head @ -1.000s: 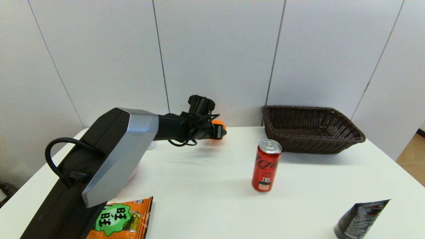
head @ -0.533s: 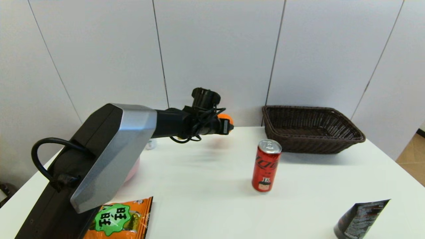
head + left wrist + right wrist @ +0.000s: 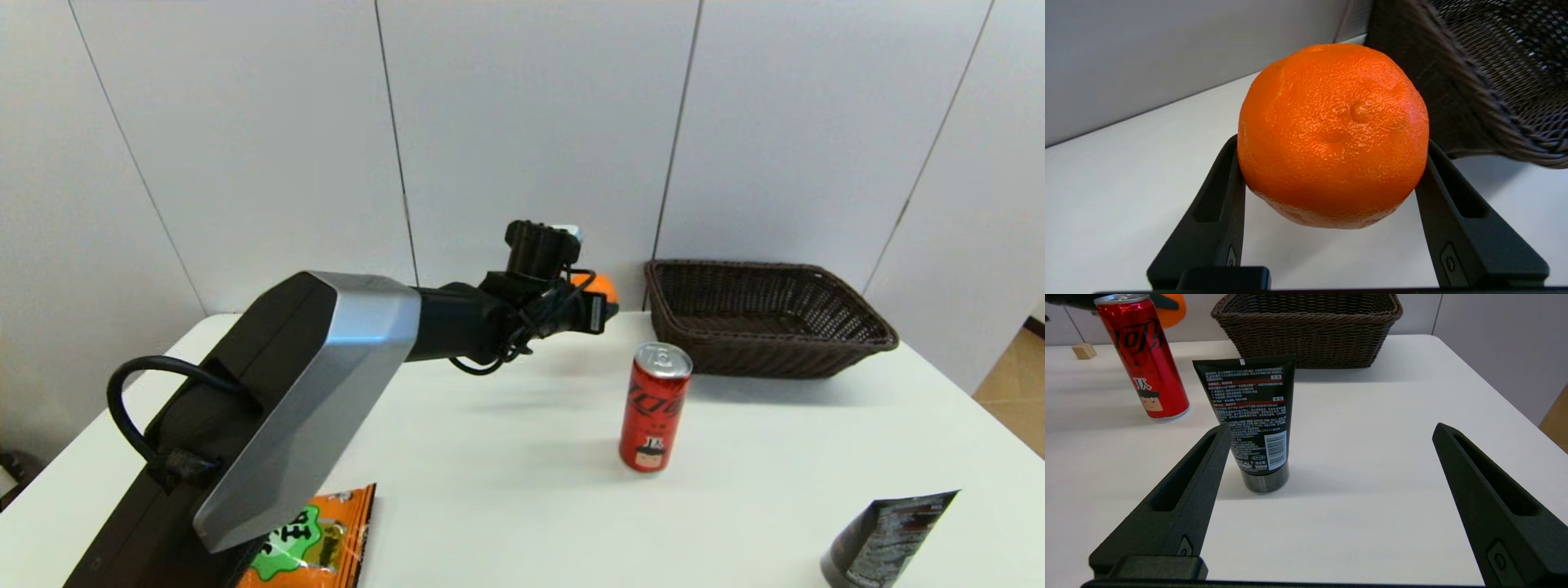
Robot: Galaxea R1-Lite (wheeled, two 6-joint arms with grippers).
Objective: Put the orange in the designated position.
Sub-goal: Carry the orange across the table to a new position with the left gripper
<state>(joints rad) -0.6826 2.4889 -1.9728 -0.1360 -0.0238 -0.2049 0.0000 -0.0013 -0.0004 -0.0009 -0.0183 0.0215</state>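
Note:
The orange (image 3: 1333, 134) is a round, bright-orange fruit clamped between the two black fingers (image 3: 1220, 204) of my left gripper (image 3: 602, 300). In the head view only a sliver of the orange (image 3: 601, 284) shows past the wrist. It hangs above the table's back, just left of the brown wicker basket (image 3: 763, 317), whose wall (image 3: 1457, 94) fills the corner of the left wrist view. My right gripper (image 3: 1331, 445) stands open low over the near right of the table, holding nothing, and is out of the head view.
A red can (image 3: 655, 407) stands mid-table, in front of the basket's left corner. A black tube (image 3: 886, 539) stands on its cap at the near right. An orange-and-green snack bag (image 3: 314, 543) lies at the near left under my left arm. A small wooden block (image 3: 1084, 351) sits beyond the can.
My left arm has carried the orange rightward and slightly higher, from left of the table's middle to just beside the basket. The can, tube and basket have stayed put.

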